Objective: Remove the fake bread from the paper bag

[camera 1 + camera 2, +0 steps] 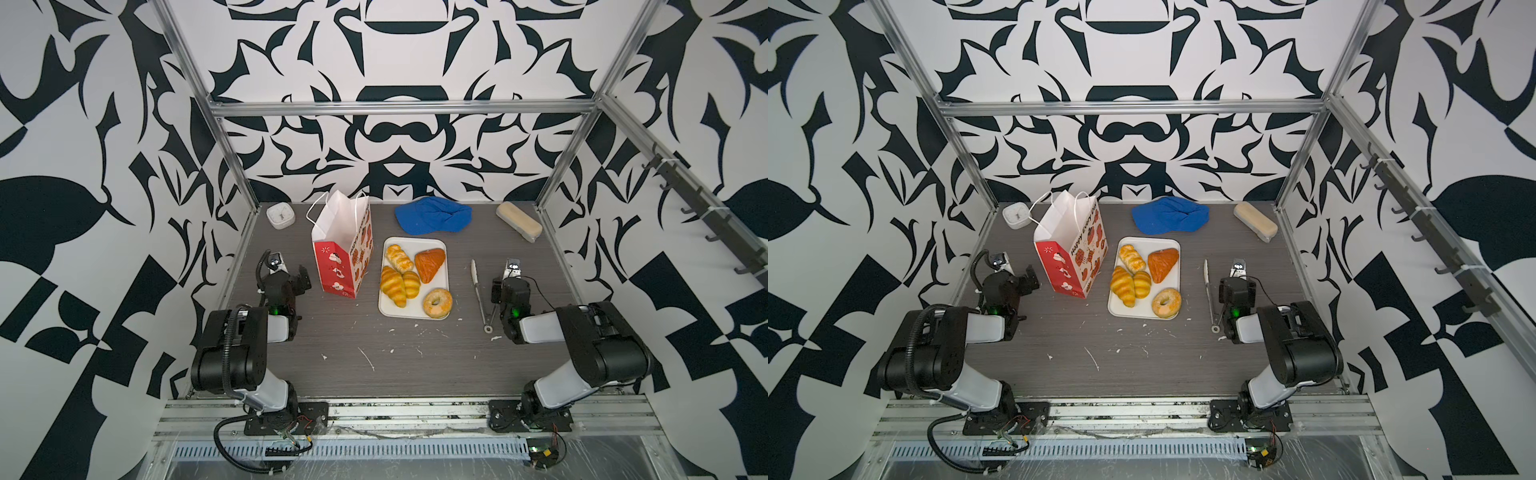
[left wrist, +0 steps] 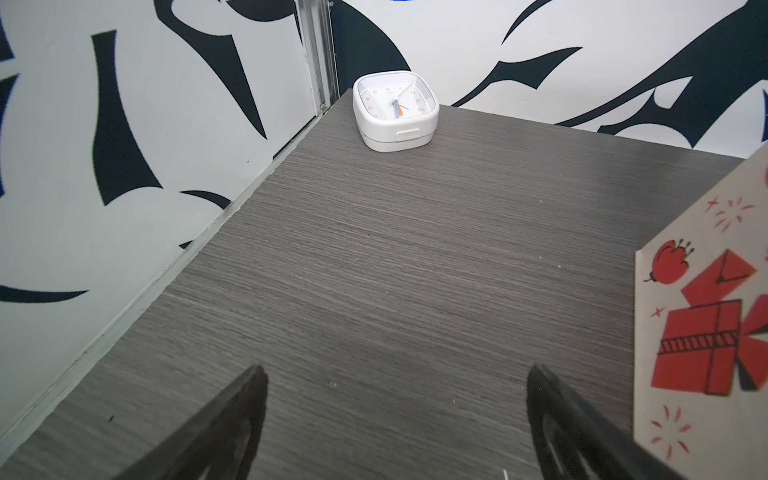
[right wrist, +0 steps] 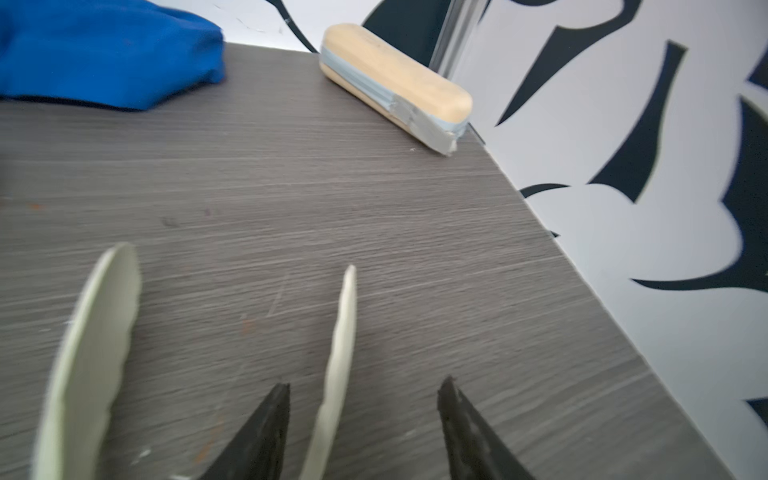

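- In both top views, the red-and-white paper bag (image 1: 343, 257) stands upright with its mouth open on the grey table (image 1: 395, 365), just left of a white tray (image 1: 413, 311).
- The fake bread lies on that tray, outside the bag: braided loaf (image 1: 399, 257), brown triangular pastry (image 1: 430, 264), two croissants (image 1: 394, 286) side by side, ring doughnut (image 1: 437, 303).
- Tongs (image 1: 478, 291) lie right of the tray. A white clock (image 1: 280, 215), blue cap (image 1: 432, 215) and beige block (image 1: 518, 221) line the back edge.
- Left wrist view: the left gripper (image 2: 397, 368) hangs over bare table, jaws spread wide and holding nothing. The bag's printed side is just beside one finger, and the clock sits ahead in the corner.
- Right wrist view: the right gripper (image 3: 365, 384) has its jaws parted. One pale tong blade runs between them, not pinched, and the other blade lies outside them.
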You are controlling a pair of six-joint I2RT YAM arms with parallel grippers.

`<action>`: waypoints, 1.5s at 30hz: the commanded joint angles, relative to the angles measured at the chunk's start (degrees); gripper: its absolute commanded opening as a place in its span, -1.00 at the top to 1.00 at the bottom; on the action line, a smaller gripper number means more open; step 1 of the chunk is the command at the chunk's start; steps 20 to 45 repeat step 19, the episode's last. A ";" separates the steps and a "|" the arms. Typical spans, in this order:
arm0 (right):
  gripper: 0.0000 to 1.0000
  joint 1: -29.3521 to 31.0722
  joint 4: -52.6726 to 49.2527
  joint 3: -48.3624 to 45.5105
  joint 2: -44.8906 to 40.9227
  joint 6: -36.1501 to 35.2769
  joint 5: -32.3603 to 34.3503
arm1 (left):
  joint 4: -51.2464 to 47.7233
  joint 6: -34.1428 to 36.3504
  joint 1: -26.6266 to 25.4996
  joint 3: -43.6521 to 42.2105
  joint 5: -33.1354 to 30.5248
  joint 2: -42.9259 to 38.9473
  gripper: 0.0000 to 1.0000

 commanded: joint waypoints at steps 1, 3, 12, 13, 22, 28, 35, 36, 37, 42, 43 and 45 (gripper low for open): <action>-0.29 0.20 3.52 0.37 -0.89 0.91 -1.01 | 2.08 -0.68 0.05 -0.51 0.24 0.41 -0.99; -0.45 0.24 4.26 0.33 -0.63 0.81 -1.01 | 1.97 -0.68 0.00 -0.46 0.23 0.50 -0.99; -0.54 0.20 4.17 0.33 -0.67 0.87 -1.00 | 1.83 -0.68 0.05 -0.41 0.36 0.57 -0.98; -0.54 0.28 4.12 0.33 -0.63 0.87 -1.00 | 1.63 -0.62 0.02 -0.26 0.37 0.64 -0.98; -0.84 0.21 4.13 0.33 -0.59 0.86 -1.00 | 1.06 -0.60 0.05 0.09 0.74 0.70 -0.98; -0.84 0.21 4.13 0.33 -0.59 0.86 -1.00 | 1.06 -0.60 0.05 0.09 0.74 0.70 -0.98; -0.84 0.21 4.13 0.33 -0.59 0.86 -1.00 | 1.06 -0.60 0.05 0.09 0.74 0.70 -0.98; -0.84 0.21 4.13 0.33 -0.59 0.86 -1.00 | 1.06 -0.60 0.05 0.09 0.74 0.70 -0.98; -0.84 0.21 4.13 0.33 -0.59 0.86 -1.00 | 1.06 -0.60 0.05 0.09 0.74 0.70 -0.98; -0.84 0.21 4.13 0.33 -0.59 0.86 -1.00 | 1.06 -0.60 0.05 0.09 0.74 0.70 -0.98; -0.84 0.21 4.13 0.33 -0.59 0.86 -1.00 | 1.06 -0.60 0.05 0.09 0.74 0.70 -0.98; -0.84 0.21 4.13 0.33 -0.59 0.86 -1.00 | 1.06 -0.60 0.05 0.09 0.74 0.70 -0.98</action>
